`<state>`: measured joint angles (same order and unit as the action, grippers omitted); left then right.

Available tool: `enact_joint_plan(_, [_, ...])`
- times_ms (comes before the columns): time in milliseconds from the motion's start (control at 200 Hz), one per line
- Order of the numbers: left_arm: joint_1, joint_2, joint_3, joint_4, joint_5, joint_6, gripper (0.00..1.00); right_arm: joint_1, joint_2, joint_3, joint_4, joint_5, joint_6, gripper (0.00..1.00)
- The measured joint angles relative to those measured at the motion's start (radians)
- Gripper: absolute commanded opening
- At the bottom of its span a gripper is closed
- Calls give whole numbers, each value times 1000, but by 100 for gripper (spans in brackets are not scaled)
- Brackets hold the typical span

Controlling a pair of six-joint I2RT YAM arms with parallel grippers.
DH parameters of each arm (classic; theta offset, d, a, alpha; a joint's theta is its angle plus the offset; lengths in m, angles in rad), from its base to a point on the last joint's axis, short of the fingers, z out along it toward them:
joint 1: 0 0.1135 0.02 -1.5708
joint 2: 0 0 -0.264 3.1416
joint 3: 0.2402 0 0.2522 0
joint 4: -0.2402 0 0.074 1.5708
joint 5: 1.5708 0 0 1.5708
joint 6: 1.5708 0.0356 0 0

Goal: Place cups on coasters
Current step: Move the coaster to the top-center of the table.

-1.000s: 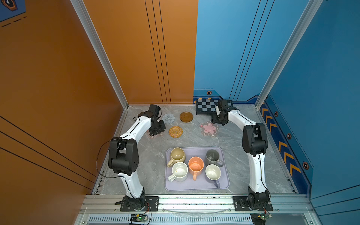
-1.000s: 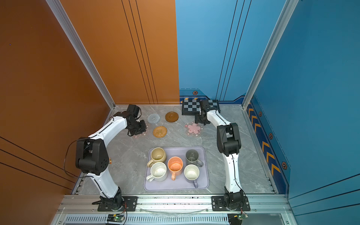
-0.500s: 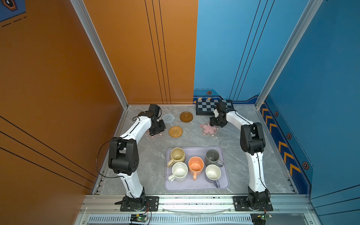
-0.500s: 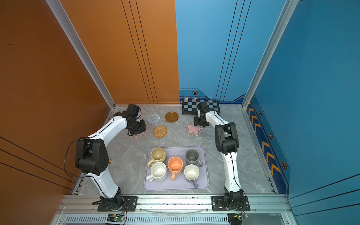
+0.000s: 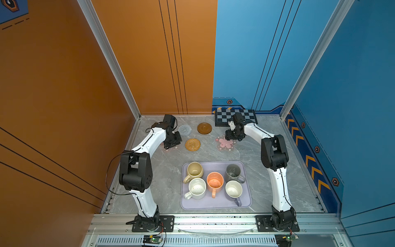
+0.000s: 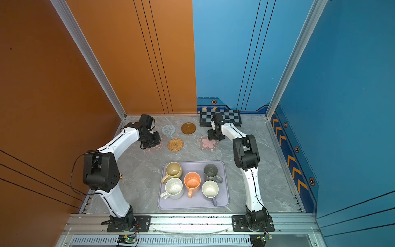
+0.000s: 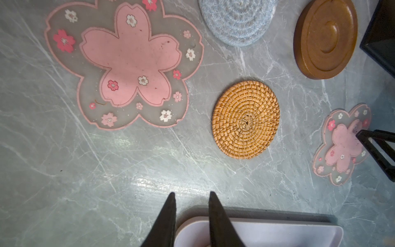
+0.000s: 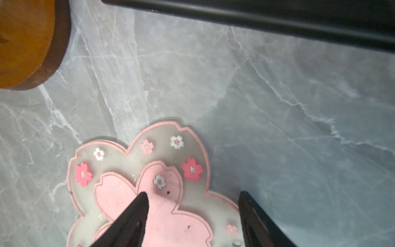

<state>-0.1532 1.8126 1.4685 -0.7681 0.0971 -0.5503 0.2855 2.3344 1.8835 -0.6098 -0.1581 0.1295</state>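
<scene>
Five cups stand on the lavender tray (image 5: 215,206): beige (image 5: 194,170), white speckled (image 5: 197,188), orange (image 5: 214,183), grey (image 5: 233,172) and lavender (image 5: 234,190). The coasters lie bare behind it: grey spiral (image 5: 184,129), brown disc (image 5: 204,128), rattan (image 5: 192,144) and two pink flowers (image 5: 224,144) (image 7: 130,62). My right gripper (image 8: 193,193) is open low over the right flower coaster (image 8: 166,213), one fingertip above its pink middle. Hovering by the left flower, my left gripper (image 7: 191,193) has its jaws slightly apart and holds nothing.
A black-and-grey checkered board (image 5: 245,114) lies against the back wall, just behind the right gripper (image 5: 232,136). Orange and blue walls close in the marble table on three sides. The left gripper (image 5: 172,143) hides part of the left flower coaster from above.
The right gripper has come away from the checkered board and down over the right flower coaster, which now lies slightly nearer the tray. The left arm has not moved.
</scene>
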Motion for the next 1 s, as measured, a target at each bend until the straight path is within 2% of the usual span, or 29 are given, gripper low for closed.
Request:
enact_joint_plan(415, [0, 0, 0, 0, 0, 0, 28, 75, -6, -31, 77, 0, 80, 69])
enact_joint_plan(651, [0, 0, -14, 0, 0, 0, 28, 79, -17, -48, 95, 3, 109, 69])
enact_joint_plan(1001, [-3, -9, -26, 1, 0, 1, 28, 33, -174, -184, 58, 5, 115, 70])
